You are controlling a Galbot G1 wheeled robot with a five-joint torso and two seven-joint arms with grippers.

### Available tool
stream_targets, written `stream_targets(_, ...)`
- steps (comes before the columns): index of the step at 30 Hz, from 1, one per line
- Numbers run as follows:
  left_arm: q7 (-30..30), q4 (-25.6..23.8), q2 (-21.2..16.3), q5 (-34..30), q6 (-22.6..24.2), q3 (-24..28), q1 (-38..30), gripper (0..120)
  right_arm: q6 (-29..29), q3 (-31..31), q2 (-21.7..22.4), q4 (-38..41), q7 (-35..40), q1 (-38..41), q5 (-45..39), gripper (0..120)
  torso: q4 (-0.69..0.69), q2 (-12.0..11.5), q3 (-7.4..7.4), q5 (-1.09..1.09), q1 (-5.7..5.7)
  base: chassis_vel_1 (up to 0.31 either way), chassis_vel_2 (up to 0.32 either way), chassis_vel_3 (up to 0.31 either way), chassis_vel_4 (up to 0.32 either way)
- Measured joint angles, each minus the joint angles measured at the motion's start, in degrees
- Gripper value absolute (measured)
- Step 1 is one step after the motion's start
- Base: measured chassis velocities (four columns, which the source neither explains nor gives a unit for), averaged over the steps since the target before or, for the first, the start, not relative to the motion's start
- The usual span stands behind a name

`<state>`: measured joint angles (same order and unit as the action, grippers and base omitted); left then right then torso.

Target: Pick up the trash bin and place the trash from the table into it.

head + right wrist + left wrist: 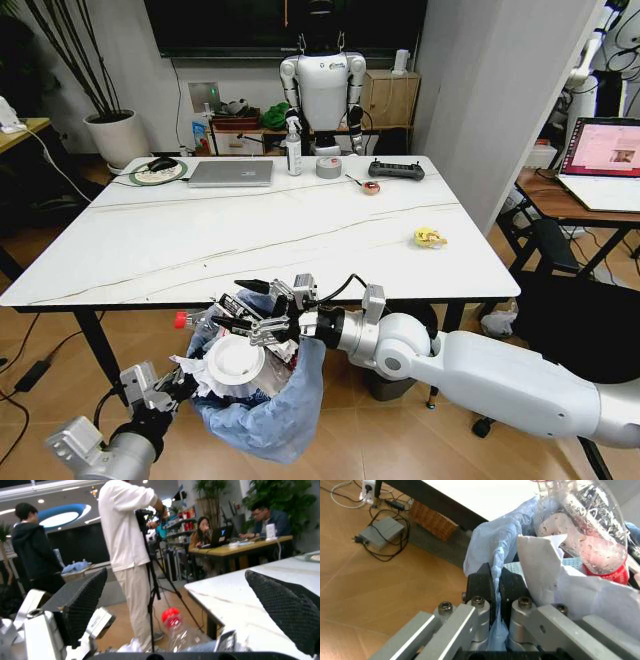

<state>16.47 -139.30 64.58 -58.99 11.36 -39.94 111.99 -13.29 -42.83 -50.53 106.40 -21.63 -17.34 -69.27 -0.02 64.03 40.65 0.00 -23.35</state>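
Note:
The trash bin (265, 420), lined with a crinkly light-blue bag, hangs below the front edge of the table (200, 250). My left gripper (178, 384) is shut on the bag's rim (492, 555), its black fingertips (481, 583) pinching the plastic. Inside the bin lie a white disposable bowl (236, 364), a clear red-capped bottle (186, 320) (592, 528) and white tissue (545, 573). Just over the bin's mouth my right gripper (250, 305) (176, 573) is open with nothing between its pads (82, 600). A small yellow wrapper (430, 237) lies at the table's right side.
Along the table's far side stand a laptop (231, 173), a spray bottle (293, 148), a tape roll (328, 167), a black controller (396, 170) and a small round item (371, 187). A wooden desk with a laptop (600, 165) is on the right. Cables and a power brick (380, 534) lie on the floor.

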Motion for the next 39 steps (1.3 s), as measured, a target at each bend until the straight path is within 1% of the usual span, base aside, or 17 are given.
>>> stream_targets(7,0.62,0.43,-0.04,0.33,0.04,-0.17,0.65,0,0.25,4.41,1.90,-1.46,2.73,0.89,0.04,100,0.00,0.00,0.00,0.00,0.00,0.000,0.000,0.000,0.000)
stream_targets(9,0.97,0.47,-0.13,0.38,0.06,-0.45,0.96,0,0.74,5.74,2.83,-3.35,5.09,1.54,0.16,100,-0.01,0.00,0.00,0.00,0.00,0.000,0.000,0.000,0.000)
stream_targets(12,1.33,0.36,-0.20,0.34,0.11,-0.68,1.07,0,1.07,6.38,3.32,-5.33,6.04,2.20,0.45,100,0.00,0.00,0.00,0.00,0.00,0.000,0.000,0.000,0.000)
stream_targets(15,1.82,-0.32,-0.24,0.17,0.48,-1.48,1.62,0,1.54,7.58,4.03,-10.62,7.50,3.50,1.27,100,0.00,0.00,-0.01,0.01,0.00,0.000,0.000,0.000,0.000)
stream_targets(17,1.87,-0.45,-0.24,0.17,0.53,-1.68,1.82,0,1.59,8.16,4.07,-12.32,7.65,3.62,1.75,100,0.00,0.00,-0.01,0.00,0.00,0.000,0.000,0.000,0.000)
stream_targets(18,1.91,-0.58,-0.24,0.17,0.56,-1.90,2.01,0,1.73,9.18,4.07,-14.91,7.76,3.67,2.49,100,0.01,0.00,-0.01,0.01,0.00,0.000,0.000,0.000,0.000)
stream_targets(19,1.91,-0.58,-0.24,0.17,0.56,-1.90,2.01,0,1.73,9.18,4.07,-14.91,7.76,3.67,2.49,100,0.01,0.00,-0.01,0.01,0.00,0.000,0.000,0.000,0.000)
stream_targets(21,1.97,-0.76,-0.19,0.17,0.58,-2.21,2.16,0,2.14,10.60,3.99,-18.96,7.97,3.67,3.55,100,0.00,0.00,-0.01,0.00,0.00,0.000,0.000,0.000,0.000)
stream_targets(22,1.97,-0.84,-0.10,0.17,0.58,-2.34,2.22,0,2.49,11.76,3.77,-22.34,7.95,3.67,4.60,100,-0.01,0.00,0.00,0.01,0.00,0.000,0.000,0.000,0.000)
stream_targets(25,1.96,-0.90,0.15,0.24,0.58,-2.37,2.35,0,2.94,13.00,3.69,-27.51,7.02,3.68,6.59,100,0.00,0.00,0.00,0.01,0.00,0.000,0.000,0.000,0.000)
stream_targets(34,1.88,-0.97,0.61,0.48,0.58,-2.27,2.30,0,4.12,13.18,4.84,-34.46,4.44,3.71,9.17,100,0.00,0.00,0.00,0.02,0.00,0.000,0.000,0.000,0.000)
stream_targets(39,1.75,-0.90,1.00,0.74,0.55,-1.93,2.10,0,5.41,12.18,5.54,-40.34,1.91,4.78,10.88,100,0.00,0.00,0.00,0.02,0.00,0.000,0.000,0.000,0.000)
